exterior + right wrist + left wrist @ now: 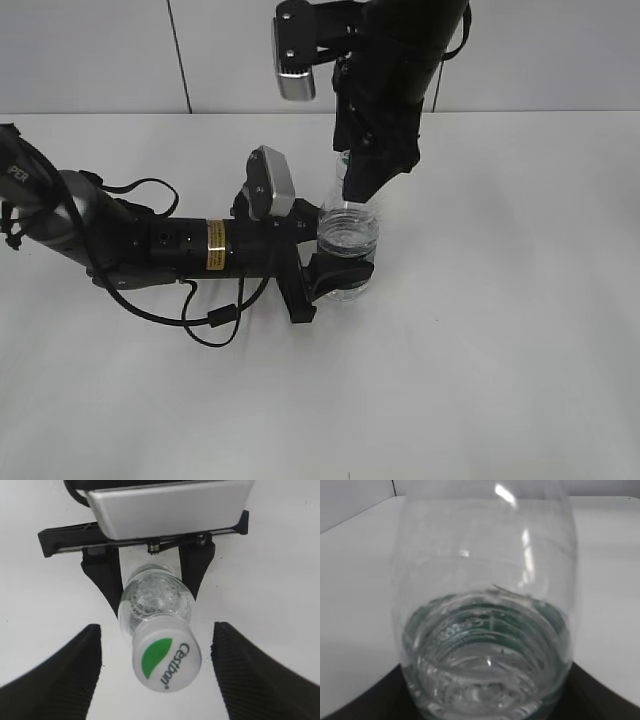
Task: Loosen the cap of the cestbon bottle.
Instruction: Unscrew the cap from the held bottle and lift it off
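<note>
White table [500,350]; only right wrist view shows the cap [167,660] clearly

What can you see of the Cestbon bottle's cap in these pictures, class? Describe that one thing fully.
The cap is small, round and white, apparently plastic, with a green half-circle mark and the word "Cestbon" printed on top. It sits on the neck of the clear cestbon bottle, which stands on the white table. The right end effector is open, its fingers either side of the cap with gaps, not touching. The left end effector grips the bottle's body lower down.
</note>
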